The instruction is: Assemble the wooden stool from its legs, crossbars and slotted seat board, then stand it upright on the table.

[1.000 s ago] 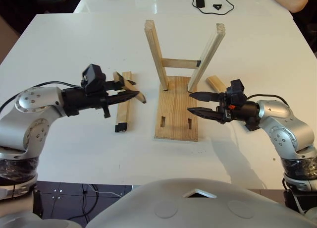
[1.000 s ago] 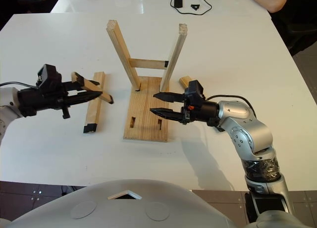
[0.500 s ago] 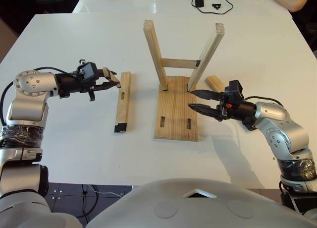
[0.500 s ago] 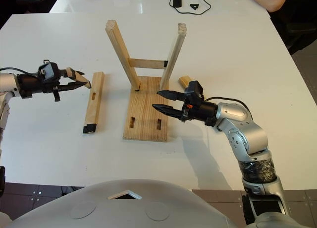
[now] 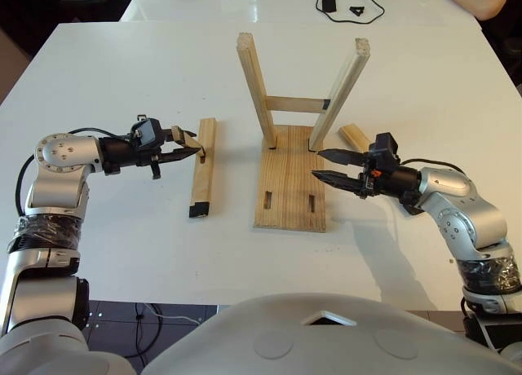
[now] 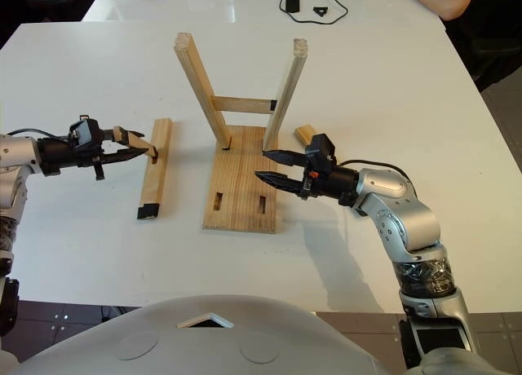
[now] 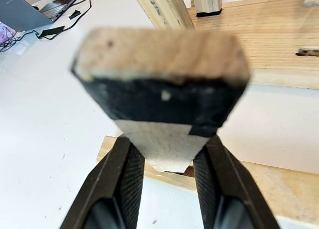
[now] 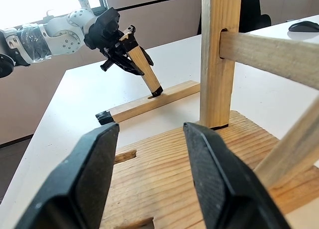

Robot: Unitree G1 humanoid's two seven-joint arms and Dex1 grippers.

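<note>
The left gripper [image 5: 192, 151] was clamped on a short crossbar [image 6: 129, 137], holding it tilted with its dark-painted end right at the mortise [image 8: 151, 96] of the loose leg [image 5: 202, 169], which lay flat on the table [image 5: 106, 65]. Whether that end had entered the mortise or only sat at its mouth could not be told. The right gripper [image 5: 319, 165] was partly open with nothing in it, hanging over the seat board [image 5: 287, 216] close to the foot of an upright leg [image 5: 336, 94]. The likeliest trouble, as I judged it, was the tilt. Pressed in at that angle, the end would probably jam or skid along the leg's face. Nothing pinned the loose leg either, so a push could slide or roll it across the table instead of seating the joint. The crossbar might also twist between the fingers, which seemed to grip it by its narrow edges. A careless sweep of the right arm could knock the half-built frame. The stool itself was pale bare wood, standing upside down with the seat board flat on the table. That upright leg and a second upright leg [image 5: 255, 86] rose from its far end, splayed outward and joined by a fitted crossbar [image 5: 295, 104]. Two empty slots [image 5: 268, 200] waited at the near end, and another leg lay on the table beside the board.
</note>
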